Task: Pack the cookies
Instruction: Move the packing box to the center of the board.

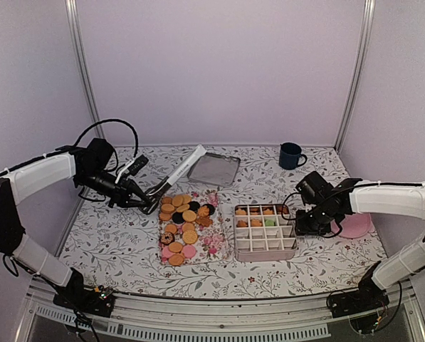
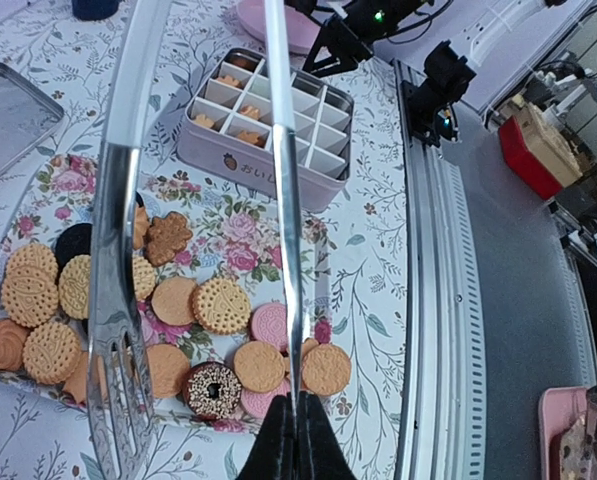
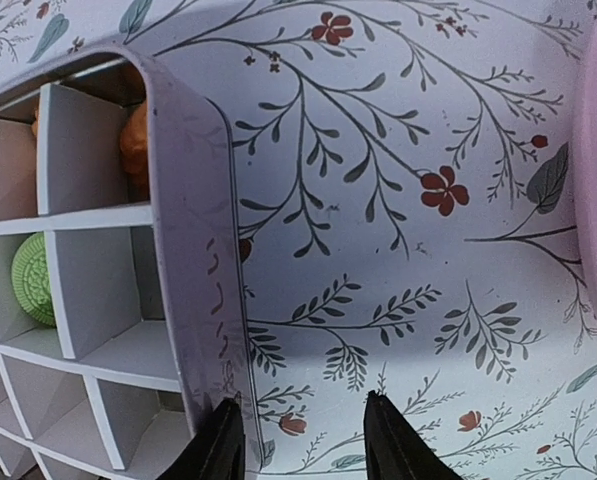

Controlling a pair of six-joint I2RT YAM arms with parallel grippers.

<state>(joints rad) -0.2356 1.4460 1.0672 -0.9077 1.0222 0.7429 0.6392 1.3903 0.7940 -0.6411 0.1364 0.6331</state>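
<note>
Many cookies [image 1: 189, 216] are spread on the tray [image 2: 240, 232] mid-table. Tongs [image 2: 113, 330] are clamped by the left gripper [image 2: 296, 440]; the right gripper [image 3: 303, 448] is closing, empty. Cookies could be cracked by over-squeezing.

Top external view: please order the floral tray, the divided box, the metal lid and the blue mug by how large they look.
1. floral tray
2. divided box, only slightly smaller
3. metal lid, though it lies farther from the camera
4. blue mug

A robot lab test booth: plain white panels [image 1: 219, 71] on aluminium posts [image 1: 82, 64] enclose a floral-clothed table [image 1: 112, 235], arm bases [image 1: 84, 299] bolted to a metal rail [image 1: 219, 322].
</note>
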